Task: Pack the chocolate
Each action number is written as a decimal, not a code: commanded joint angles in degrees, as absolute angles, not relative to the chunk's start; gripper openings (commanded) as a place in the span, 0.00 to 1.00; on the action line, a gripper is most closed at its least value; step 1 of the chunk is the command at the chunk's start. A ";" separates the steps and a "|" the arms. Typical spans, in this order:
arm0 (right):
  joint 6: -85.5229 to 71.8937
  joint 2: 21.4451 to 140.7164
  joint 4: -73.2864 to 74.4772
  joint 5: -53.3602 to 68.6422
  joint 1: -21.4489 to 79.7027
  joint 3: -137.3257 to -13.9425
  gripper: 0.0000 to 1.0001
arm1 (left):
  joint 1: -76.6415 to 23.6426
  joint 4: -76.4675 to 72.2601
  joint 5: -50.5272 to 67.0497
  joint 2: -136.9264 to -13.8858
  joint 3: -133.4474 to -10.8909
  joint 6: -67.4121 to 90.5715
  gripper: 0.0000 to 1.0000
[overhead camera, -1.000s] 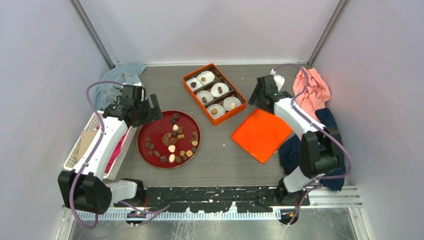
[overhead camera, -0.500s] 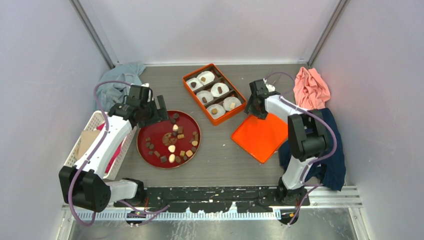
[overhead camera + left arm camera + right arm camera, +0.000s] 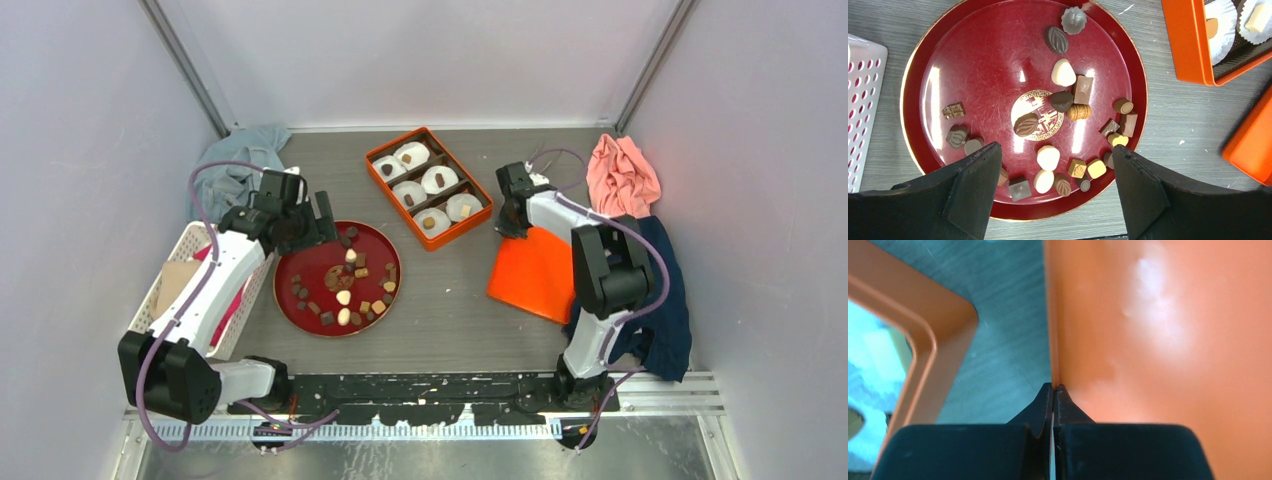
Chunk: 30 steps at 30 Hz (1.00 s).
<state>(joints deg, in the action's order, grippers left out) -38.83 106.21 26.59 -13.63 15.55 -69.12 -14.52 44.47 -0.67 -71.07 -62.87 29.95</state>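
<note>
a: left gripper (image 3: 1055, 152)?
b: jaws spread wide, holding nothing, above the red plate (image 3: 973, 45). chocolates (image 3: 1026, 124) lie loose on it, centre of frame; a few sit in the orange box (image 3: 1193, 45), upper right.
a: right gripper (image 3: 1053, 387)?
b: pinched closed on the edge of the orange lid (image 3: 1158, 340).

Bright, even light, soft shadows. Glare streak on red plate (image 3: 930, 95) at 9 o'clock; orange lid (image 3: 1158, 305) blurred, hotspot 1 o'clock.

Open worktop (image 3: 440, 300) lies between the red plate (image 3: 308, 262) and the orange lid (image 3: 535, 278). The chocolate (image 3: 1063, 72) crowds the plate's middle. A basket (image 3: 863, 65) flanks its left and an orange box (image 3: 1190, 40) its far right.
</note>
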 commanded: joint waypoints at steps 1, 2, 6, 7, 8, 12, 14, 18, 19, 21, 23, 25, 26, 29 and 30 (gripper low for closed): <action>-38.68 92.95 28.89 -13.90 15.99 -66.74 0.01 | -14.72 42.61 -0.37 -72.40 -66.18 29.64 0.82; -38.75 90.37 29.44 -13.56 16.15 -65.97 0.01 | -14.83 42.53 1.00 -73.02 -67.04 29.57 0.82; -38.37 80.96 30.84 -10.70 16.28 -63.62 0.01 | -16.12 41.79 2.89 -75.34 -71.58 28.69 0.82; -38.14 78.61 30.85 -9.23 16.28 -63.15 0.01 | -16.45 41.75 3.40 -76.08 -72.50 28.51 0.82; -38.02 76.40 30.66 -7.83 16.37 -62.79 0.01 | -16.72 41.79 4.18 -76.58 -73.44 28.34 0.82; -39.07 69.22 29.92 1.01 16.46 -62.97 0.01 | -17.31 41.59 8.77 -77.38 -75.49 27.56 0.82; -40.00 67.21 29.72 5.27 16.55 -63.83 0.01 | -17.40 41.15 11.60 -77.22 -76.01 26.88 0.82; -40.48 63.98 25.04 12.38 16.87 -63.93 0.01 | -17.55 42.34 19.10 -77.66 -78.56 25.93 0.82; -40.59 63.51 23.39 14.39 16.87 -63.76 0.01 | -17.87 42.78 21.49 -77.67 -79.29 25.62 0.82; -40.88 63.31 20.54 17.96 16.96 -63.85 0.01 | -18.62 41.27 25.66 -77.21 -79.36 25.49 0.82; -41.83 63.01 17.66 21.13 16.95 -63.92 0.01 | -18.80 39.33 29.95 -77.27 -78.61 25.68 0.82; -43.47 62.34 13.49 24.11 17.03 -63.19 0.01 | -18.81 37.77 32.57 -78.02 -77.41 26.39 0.82; -44.75 61.91 10.82 25.29 17.02 -62.48 0.01 | -18.81 36.89 33.53 -78.49 -76.60 26.90 0.82; -48.33 61.22 5.49 27.33 17.05 -61.13 0.01 | -18.85 35.93 35.36 -79.31 -75.44 28.65 0.81; -48.76 61.32 4.96 27.74 17.03 -61.28 0.01 | -18.89 35.40 35.82 -79.11 -74.99 28.99 0.81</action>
